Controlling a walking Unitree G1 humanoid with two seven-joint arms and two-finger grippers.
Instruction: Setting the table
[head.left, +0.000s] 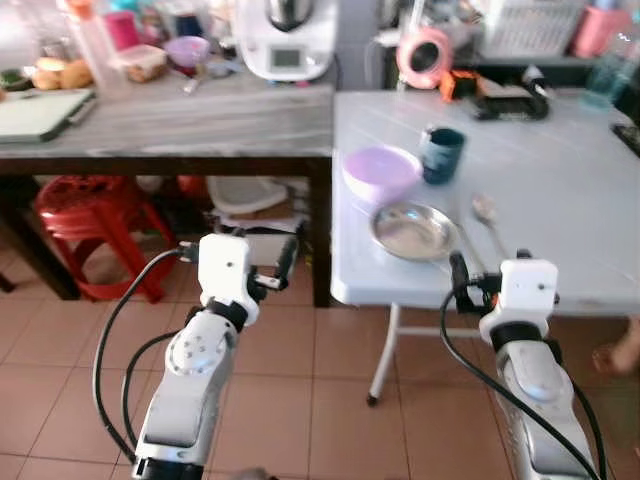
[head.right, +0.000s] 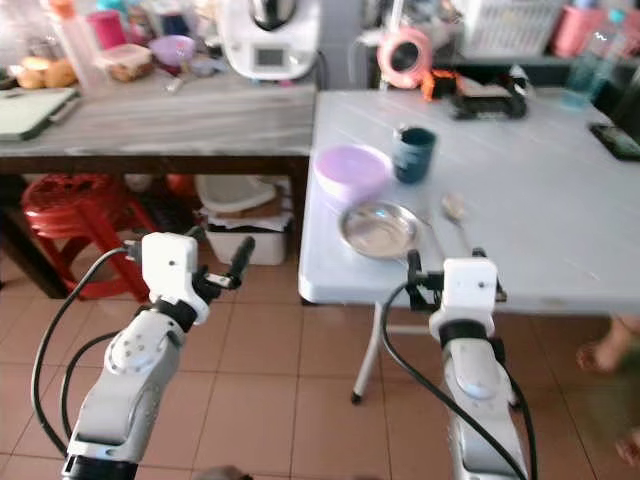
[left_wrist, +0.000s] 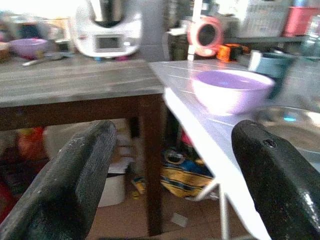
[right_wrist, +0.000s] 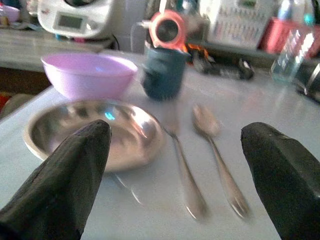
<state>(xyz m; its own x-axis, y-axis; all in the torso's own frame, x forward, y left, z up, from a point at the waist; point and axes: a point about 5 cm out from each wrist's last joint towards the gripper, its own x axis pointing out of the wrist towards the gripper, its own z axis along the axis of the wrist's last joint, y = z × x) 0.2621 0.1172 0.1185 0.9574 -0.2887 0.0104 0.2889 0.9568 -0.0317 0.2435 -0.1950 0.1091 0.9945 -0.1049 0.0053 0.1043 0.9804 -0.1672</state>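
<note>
white worktop (head.left: 560, 190): steel plate (head.left: 413, 231) nr front edge, purple bowl (head.left: 381, 172) just behind, dark cup (head.left: 441, 153) beside bowl, spoon (head.left: 488, 219) + fork (right_wrist: 186, 172) rt of plate. r gripper (right_wrist: 175, 165) low at front edge, jaws released, empty. l gripper (left_wrist: 170, 170) off worktop's corner, jaws released, empty.

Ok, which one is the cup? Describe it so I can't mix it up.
Find the white table on the robot's right. The cup stands upright behind the metal plate and just right of the purple bowl. It is dark teal and taller than anything close by.
</note>
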